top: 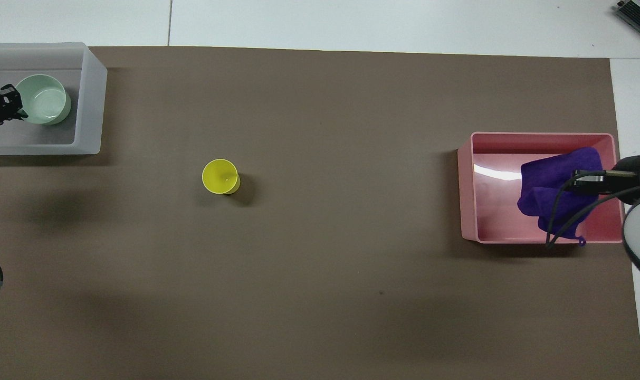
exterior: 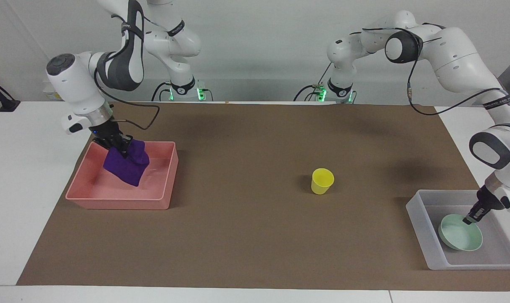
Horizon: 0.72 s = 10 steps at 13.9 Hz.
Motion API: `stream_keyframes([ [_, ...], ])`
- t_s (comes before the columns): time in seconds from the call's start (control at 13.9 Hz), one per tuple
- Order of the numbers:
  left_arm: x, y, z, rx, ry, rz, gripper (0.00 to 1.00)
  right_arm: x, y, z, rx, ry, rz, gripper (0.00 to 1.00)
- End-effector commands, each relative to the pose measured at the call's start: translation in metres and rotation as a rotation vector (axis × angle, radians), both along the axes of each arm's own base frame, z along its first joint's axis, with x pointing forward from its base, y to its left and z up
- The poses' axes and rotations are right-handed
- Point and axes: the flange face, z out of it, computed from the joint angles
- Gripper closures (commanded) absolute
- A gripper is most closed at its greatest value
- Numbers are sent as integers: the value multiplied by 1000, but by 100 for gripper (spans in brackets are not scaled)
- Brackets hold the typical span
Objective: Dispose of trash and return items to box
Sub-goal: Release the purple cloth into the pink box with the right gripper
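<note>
The small, soft deep-purple fabric cloth (exterior: pixel 126 165) hung bunched from the right gripper (exterior: pixel 121 148), whose fingers were pinched shut on its upper fold. Its lower corner dangled inside the pink rectangular plastic tray (exterior: pixel 82 197) at the right arm's end of the table; whether that corner touched the tray floor could not be told. Being limp and light, it would probably drop in a heap once let go, though a fold might cling to a finger, so a clear opening of the jaws low in the tray looked the safer release.

The shallow mint-green bowl (exterior: pixel 461 238) sat tilted inside the rectangular translucent frosted-white plastic bin (exterior: pixel 423 227) at the left arm's end. The left gripper (exterior: pixel 470 218) was just opening at the bowl's rim on the side nearer the robots. The bowl looked rigid, smooth and light; a rim pinch suited it, yet it could slip or rock when freed, so it seemed best lowered flat first.

The small yellow plastic cup (exterior: pixel 322 181) stood upright on the brown paper mat (exterior: pixel 246 235), between tray and bin and nearer the bin, untouched. It appeared thin-walled and easily tipped or squeezed; a gentle grip across the rim or over one wall would probably serve. By this reckoning the cup was the one piece not yet in hand.
</note>
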Motion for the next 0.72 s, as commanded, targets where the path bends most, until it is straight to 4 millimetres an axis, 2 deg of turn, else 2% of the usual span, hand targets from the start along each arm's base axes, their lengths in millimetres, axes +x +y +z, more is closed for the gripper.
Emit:
stream_keyframes([
  [0.0,-12,-15,47,30,21,-100,15,0,-11,-27,-18,-8,7,100],
  [0.07,-15,-25,70,33,10,-113,7,-3,-9,-39,-19,-3,2,100],
  [0.14,-19,-47,86,36,11,-150,4,-3,-8,-45,-25,-25,-2,100],
  [0.22,-24,-67,105,50,3,-186,0,-4,-7,-48,-26,-29,-1,89],
  [0.29,-33,-87,116,53,8,-215,0,-6,-7,-50,-25,-23,-3,66],
  [0.36,-44,-108,126,55,10,-241,0,-6,-3,-53,-21,-18,2,35],
  [0.43,-54,-127,131,58,19,-269,0,-5,-3,-52,-22,-21,1,0],
  [0.5,-64,-149,135,60,26,-300,0,-2,-2,-48,-23,-28,5,0],
  [0.65,-76,-205,131,57,54,-382,0,9,6,-29,-26,-58,21,0],
])
